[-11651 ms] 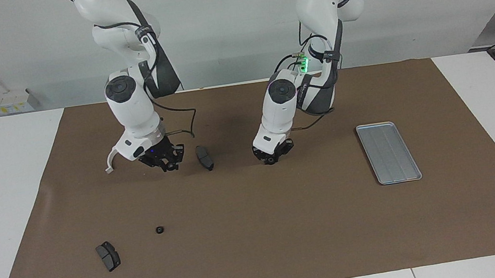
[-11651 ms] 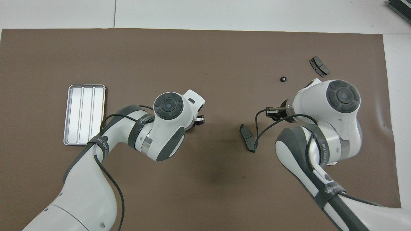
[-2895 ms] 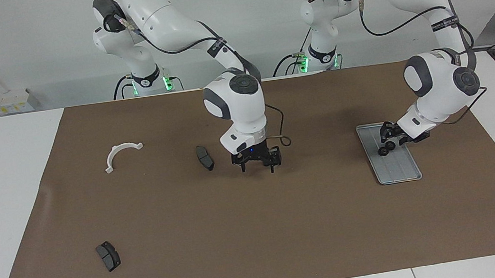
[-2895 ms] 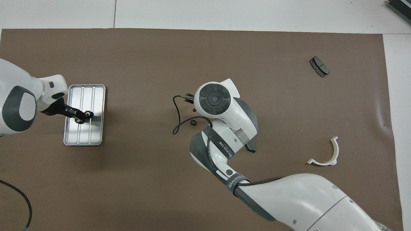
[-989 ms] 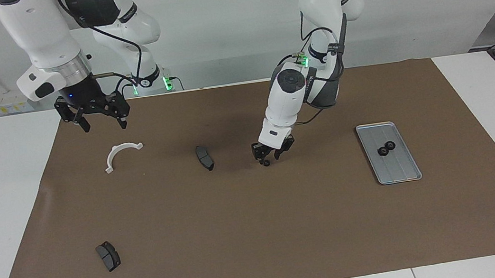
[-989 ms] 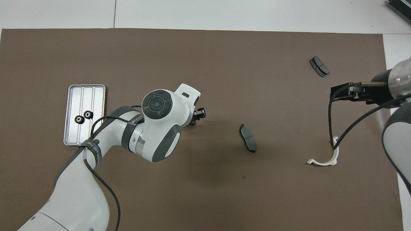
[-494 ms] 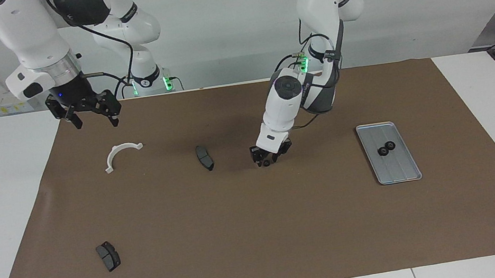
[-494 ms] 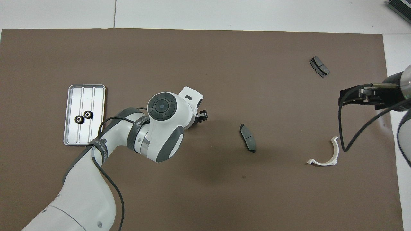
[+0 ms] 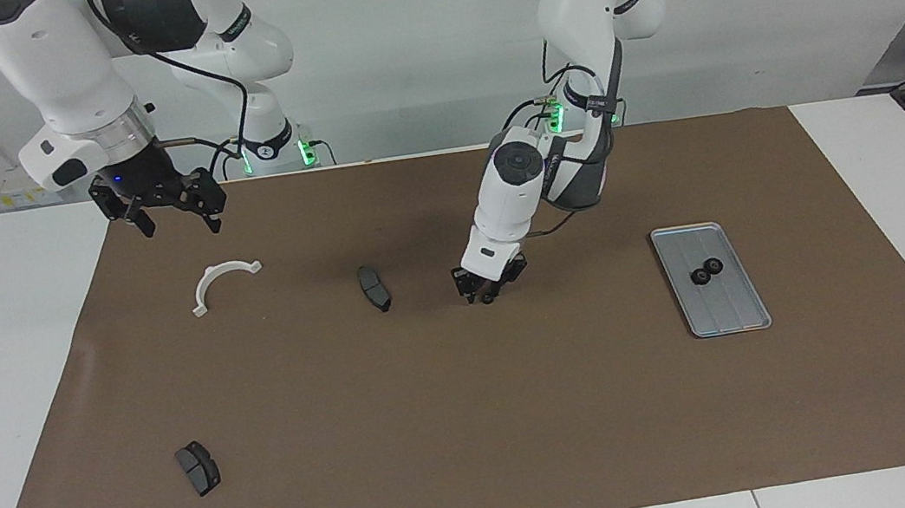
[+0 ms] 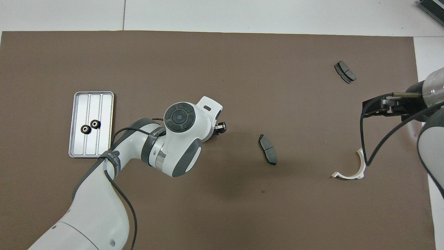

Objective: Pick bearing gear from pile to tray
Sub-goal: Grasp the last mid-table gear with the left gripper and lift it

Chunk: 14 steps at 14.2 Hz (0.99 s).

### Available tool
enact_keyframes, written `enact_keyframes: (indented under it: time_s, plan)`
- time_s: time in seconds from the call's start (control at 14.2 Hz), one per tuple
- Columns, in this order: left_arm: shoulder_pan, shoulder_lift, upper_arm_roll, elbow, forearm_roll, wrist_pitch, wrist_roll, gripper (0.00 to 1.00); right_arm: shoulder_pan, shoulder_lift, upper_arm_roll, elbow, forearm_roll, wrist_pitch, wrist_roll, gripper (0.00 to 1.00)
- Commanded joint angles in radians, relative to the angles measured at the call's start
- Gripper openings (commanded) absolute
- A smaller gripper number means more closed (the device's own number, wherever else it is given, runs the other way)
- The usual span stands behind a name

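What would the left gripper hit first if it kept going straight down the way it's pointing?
Most likely the small black gear at its fingertips, then the brown mat it lies on. The left gripper points steeply down, right at mat level. Whether its fingers already touch the gear is unclear.

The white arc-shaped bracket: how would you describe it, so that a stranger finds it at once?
Start on the brown mat, at the right arm's end. The white arc-shaped bracket lies flat there, below the raised right gripper. It is the only white, curved part; the two brake pads are dark and blocky.
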Motion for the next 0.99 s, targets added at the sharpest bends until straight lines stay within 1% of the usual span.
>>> enact_keyframes:
  time_s: [0.0, 0.49, 0.92]
  plan:
    - [-0.020, -0.001, 0.017, -0.008, -0.009, 0.018, -0.010, 0.42, 0.008, 0.000, -0.006, 0.016, -0.009, -0.027, -0.028, 1.00]
    - [-0.020, -0.001, 0.017, -0.008, -0.009, 0.016, -0.011, 0.24, 0.007, -0.006, -0.006, 0.005, 0.002, -0.016, -0.032, 1.00]
    - [-0.018, -0.001, 0.017, -0.009, -0.009, 0.009, -0.010, 0.14, 0.007, -0.006, -0.006, 0.005, 0.002, -0.016, -0.033, 1.00]
